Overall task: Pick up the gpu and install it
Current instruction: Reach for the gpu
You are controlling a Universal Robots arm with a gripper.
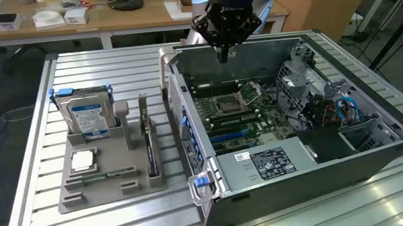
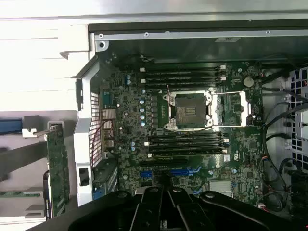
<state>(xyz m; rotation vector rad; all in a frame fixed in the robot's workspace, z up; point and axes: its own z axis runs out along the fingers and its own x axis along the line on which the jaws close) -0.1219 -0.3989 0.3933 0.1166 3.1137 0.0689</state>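
Jaws were seen pressed together and empty, held above the motherboard in the open computer case (image 1: pixel 297 191). Well apart, the gpu (image 1: pixel 149 147) was stood on edge in a grey holder (image 1: pixel 101 192) on the counter (image 1: pixel 115 71), thin and dark, a silver bracket at its far end.

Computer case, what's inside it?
A green motherboard with an empty CPU socket, a silver power supply and cables. The board beneath the power supply is hidden. The gpu stands outside, in the gray holder.
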